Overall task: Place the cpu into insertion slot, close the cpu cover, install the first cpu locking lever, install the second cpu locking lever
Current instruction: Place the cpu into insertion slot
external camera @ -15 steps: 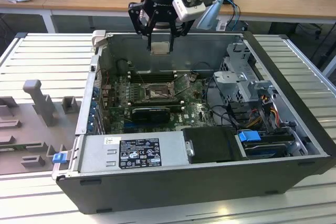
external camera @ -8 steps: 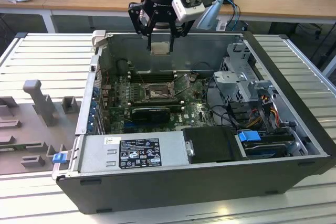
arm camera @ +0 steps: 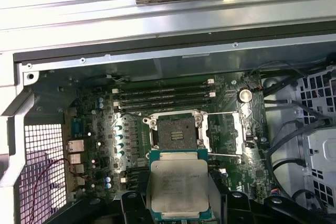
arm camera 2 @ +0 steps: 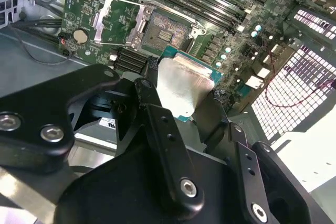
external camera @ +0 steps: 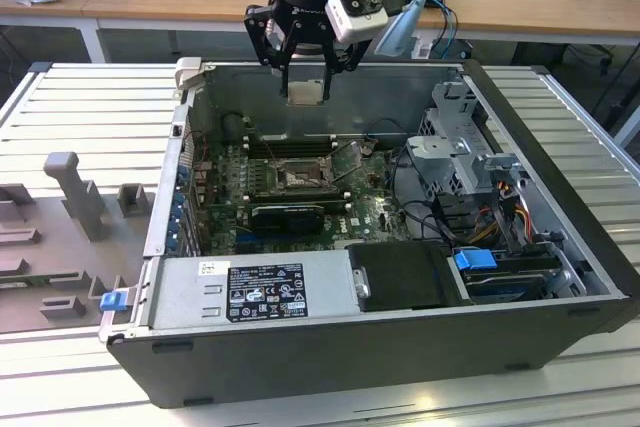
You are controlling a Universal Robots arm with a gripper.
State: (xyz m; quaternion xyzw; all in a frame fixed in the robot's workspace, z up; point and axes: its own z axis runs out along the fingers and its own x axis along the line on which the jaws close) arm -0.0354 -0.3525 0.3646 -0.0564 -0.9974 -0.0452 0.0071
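- pincer (external camera: 306, 77) clamped on the cpu (external camera: 305, 93), pinching it by two opposite edges
- cpu held flat in the air over the open computer case (external camera: 560, 267), well apart from the green circuit board (external camera: 225, 202)
- silvery face of cpu (arm camera: 177, 186) plain in first wrist view with a green edge around it; same face (arm camera 2: 184, 85) in second wrist view
- insertion slot (external camera: 300, 175) at 6 o'clock of the cpu in exterior view, bare, dark centre showing inside a silvery rim
- slot (arm camera: 176, 132) uncovered in first wrist view, just beyond the held chip
- cpu cover (external camera: 348, 159) flipped open, tilted up at 3 o'clock of the slot in exterior view, one edge just beside the slot
- black memory slots (external camera: 290, 145) at 12 o'clock of the insertion slot, between it and the case's far wall
- grey power supply box (external camera: 250, 292) at 6 o'clock of the board, along the near wall
- case lying on its side on slatted metal counter (external camera: 90, 97)
- grey fixture (external camera: 75, 192) at 9 o'clock of the case, apart from it
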